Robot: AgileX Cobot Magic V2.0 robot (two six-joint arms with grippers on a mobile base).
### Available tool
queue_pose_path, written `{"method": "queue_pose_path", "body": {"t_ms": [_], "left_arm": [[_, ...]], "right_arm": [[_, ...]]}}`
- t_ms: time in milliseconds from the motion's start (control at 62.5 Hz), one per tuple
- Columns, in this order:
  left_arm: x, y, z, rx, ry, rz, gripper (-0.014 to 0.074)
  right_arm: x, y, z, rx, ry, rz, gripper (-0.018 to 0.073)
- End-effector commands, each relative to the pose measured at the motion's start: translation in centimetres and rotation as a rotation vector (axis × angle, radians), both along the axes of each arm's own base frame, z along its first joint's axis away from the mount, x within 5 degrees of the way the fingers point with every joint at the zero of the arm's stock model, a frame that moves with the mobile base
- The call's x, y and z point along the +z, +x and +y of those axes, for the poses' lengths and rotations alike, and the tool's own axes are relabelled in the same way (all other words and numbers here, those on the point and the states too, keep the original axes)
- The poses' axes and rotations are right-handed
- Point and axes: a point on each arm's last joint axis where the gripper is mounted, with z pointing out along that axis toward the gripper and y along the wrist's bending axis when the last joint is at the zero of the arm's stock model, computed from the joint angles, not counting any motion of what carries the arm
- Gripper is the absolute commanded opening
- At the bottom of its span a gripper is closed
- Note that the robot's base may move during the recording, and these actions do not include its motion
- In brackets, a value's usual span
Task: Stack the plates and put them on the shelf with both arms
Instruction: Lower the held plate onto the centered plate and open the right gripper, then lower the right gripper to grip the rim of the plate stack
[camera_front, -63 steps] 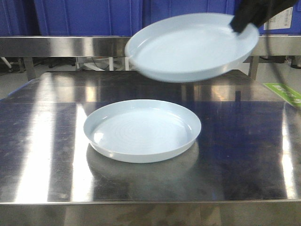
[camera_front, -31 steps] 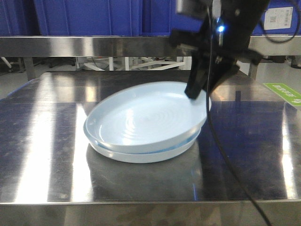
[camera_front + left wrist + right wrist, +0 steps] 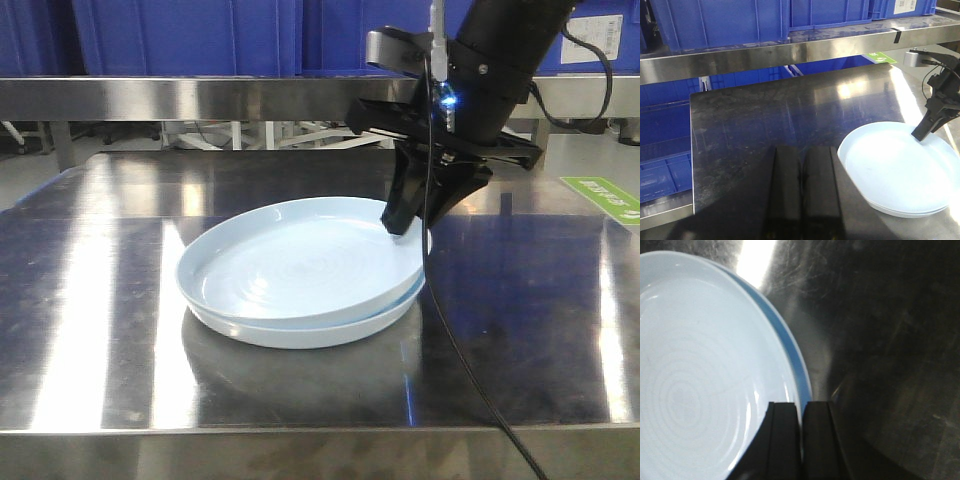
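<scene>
Two pale bluish-white plates lie stacked on the steel tabletop. The upper plate (image 3: 290,270) rests slightly tilted in the lower plate (image 3: 300,332). My right gripper (image 3: 400,222) is shut on the upper plate's far right rim. In the right wrist view its fingers (image 3: 785,440) pinch that rim, with the upper plate (image 3: 700,380) to the left and the lower plate's edge (image 3: 796,360) showing beside it. My left gripper (image 3: 801,150) is shut and holds nothing. It hovers over the table left of the plates (image 3: 900,170). The shelf rail (image 3: 180,97) runs behind the table.
Blue ribbed crates (image 3: 180,35) stand on the shelf behind the rail. The reflective tabletop (image 3: 100,330) extends to both sides of the stack. A green label (image 3: 605,197) lies at the right edge. A thin black cable (image 3: 470,370) trails from the right arm across the table.
The right gripper has carried the upper plate down from above the shelf rail onto the lower plate. In the last half second the plate has settled lower and flatter.
</scene>
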Motion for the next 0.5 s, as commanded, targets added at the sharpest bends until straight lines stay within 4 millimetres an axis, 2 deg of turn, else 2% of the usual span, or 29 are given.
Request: {"method": "queue_pose_path", "body": {"t_ms": [0,64,160,320,480], "left_arm": [[1.6,0.1,-0.1,-0.008,-0.051,-0.092,0.0085],[1.6,0.1,-0.1,-0.008,-0.051,-0.092,0.0085],[1.6,0.1,-0.1,-0.008,-0.051,-0.092,0.0085],[1.6,0.1,-0.1,-0.008,-0.051,-0.092,0.0085],[1.6,0.1,-0.1,-0.008,-0.051,-0.092,0.0085]], "right_arm": [[3.4,-0.2,0.1,-0.009,0.060,-0.099,0.0264],[3.8,-0.3,0.0,-0.009,0.064,-0.109,0.0363],[4.9,-0.7,-0.1,-0.010,0.073,-0.137,0.0435],[7.9,-2.0,-0.7,-0.002,0.084,-0.210,0.0435],[9.5,-3.2,-1.3,0.017,0.055,-0.230,0.0435]]}}
